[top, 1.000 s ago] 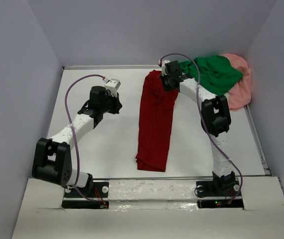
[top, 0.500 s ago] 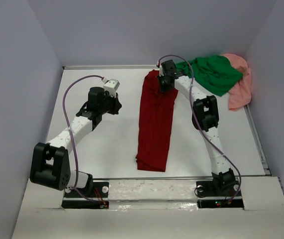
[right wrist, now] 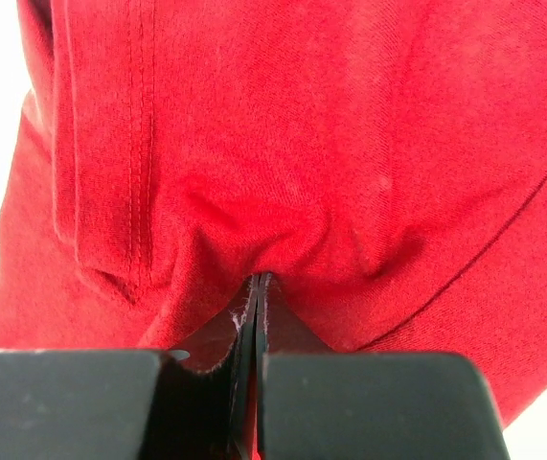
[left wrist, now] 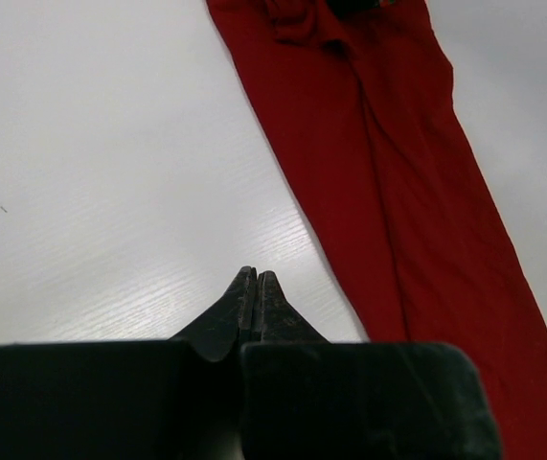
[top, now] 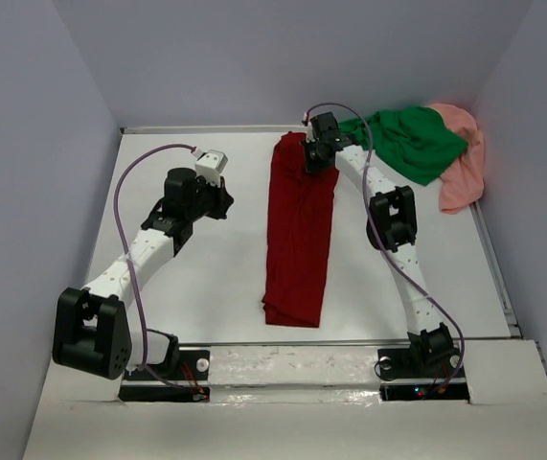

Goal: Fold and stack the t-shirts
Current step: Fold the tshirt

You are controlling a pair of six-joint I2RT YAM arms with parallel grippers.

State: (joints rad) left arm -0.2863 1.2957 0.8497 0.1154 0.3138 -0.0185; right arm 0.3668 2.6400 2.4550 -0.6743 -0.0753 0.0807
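White table [top: 216,278] open toward 9 o'clock; dark red t-shirt [top: 297,240], narrow strip, 12 o'clock end pressed by right gripper [right wrist: 257,283]; both grippers [left wrist: 256,280] closed, empty.

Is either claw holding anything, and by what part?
The right gripper holds nothing, its shut tips just pressing on the dark red t-shirt near its far end; the left gripper holds nothing.

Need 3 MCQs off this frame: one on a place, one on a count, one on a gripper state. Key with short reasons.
1. Where does the green shirt lie?
A) far right corner, overlapping the pink shirt
B) near left corner
C) centre, laid flat

2. How many shirts show?
A) two
B) three
C) five

3. The right gripper is:
A) wide open
B) shut, empty
C) shut on the dark red shirt

Key: 1A, the top view shows it heaped at the far right; 2B, one red, one green, one pink; 3B, its wrist view shows no red cloth between the closed fingers.
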